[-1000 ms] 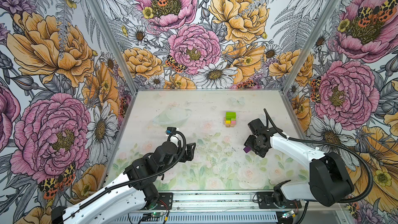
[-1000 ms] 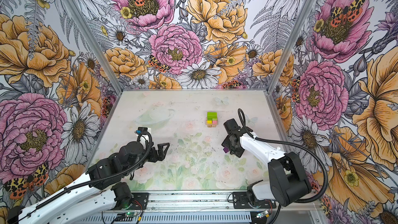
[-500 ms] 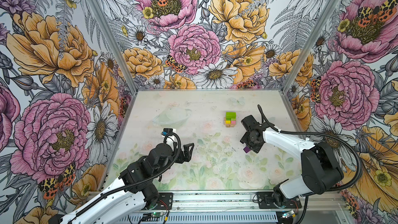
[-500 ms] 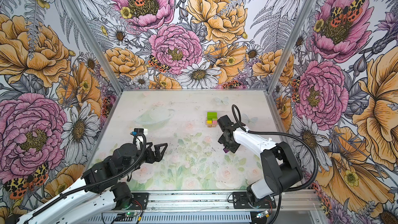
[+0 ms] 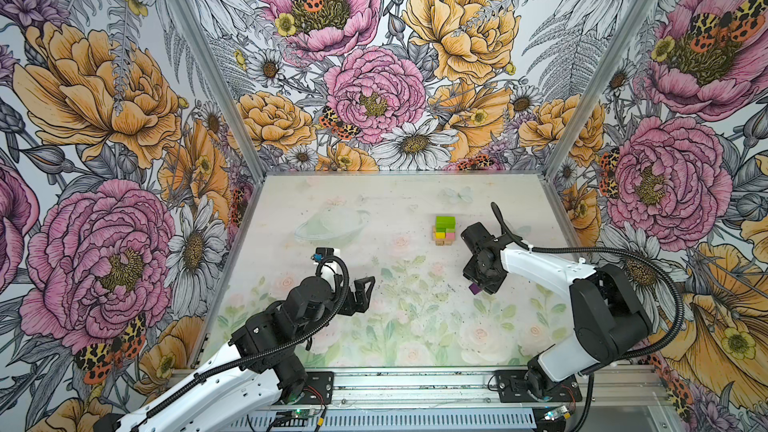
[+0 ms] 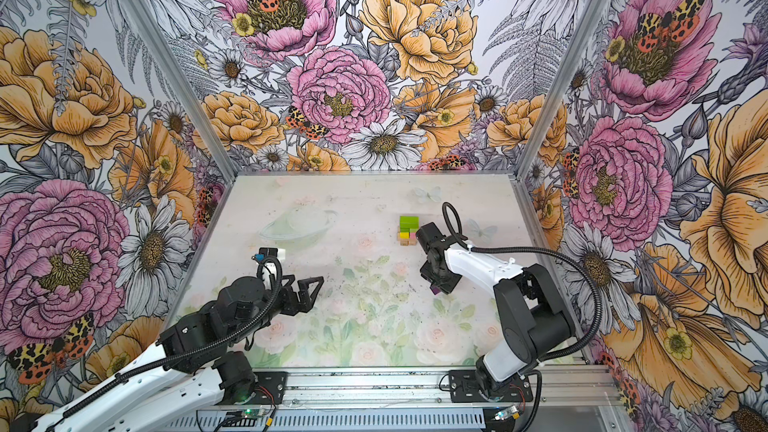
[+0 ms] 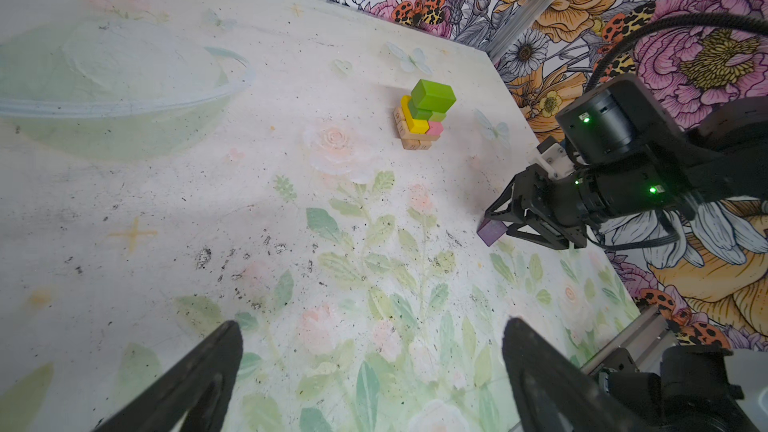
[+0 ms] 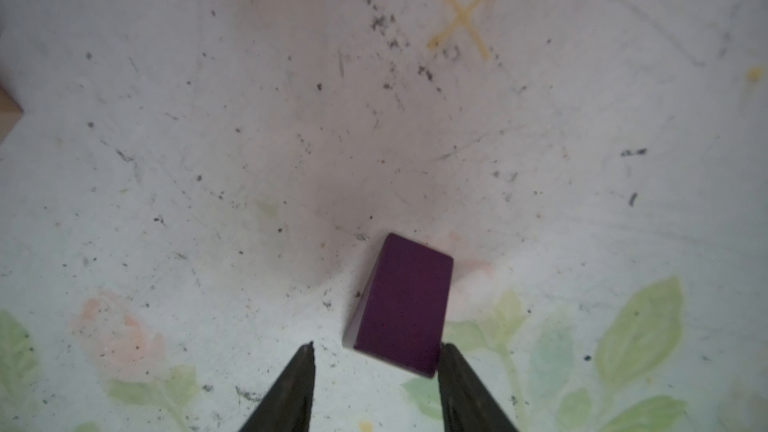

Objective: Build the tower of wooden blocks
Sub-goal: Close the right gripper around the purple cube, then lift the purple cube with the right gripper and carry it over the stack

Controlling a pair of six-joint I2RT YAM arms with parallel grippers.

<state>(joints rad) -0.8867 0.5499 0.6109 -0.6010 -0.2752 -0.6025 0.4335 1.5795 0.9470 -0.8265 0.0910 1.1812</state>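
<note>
The wood block tower (image 5: 444, 229) (image 6: 408, 229) (image 7: 424, 116) stands at the back right of the table: tan oblongs at the bottom, yellow and pink oblongs above them, green blocks on top. The purple peaked piece (image 5: 473, 288) (image 6: 435, 290) (image 7: 491, 232) (image 8: 401, 305) lies on the table nearer the front. My right gripper (image 5: 482, 284) (image 8: 376, 351) is down over it, open narrowly. One fingertip (image 8: 446, 351) touches its corner; the other (image 8: 308, 351) stands a little apart. My left gripper (image 5: 365, 288) (image 7: 372, 326) hovers wide open and empty, left of centre.
The floral mat (image 5: 395, 326) covers the table, with patterned walls at the back and both sides. A metal rail (image 5: 415, 388) runs along the front edge. The tower stands a short way behind my right wrist.
My right gripper's jaws have narrowed around the purple peaked piece, and that arm's elbow has swung left. The purple piece has not moved. The left arm has barely shifted.
</note>
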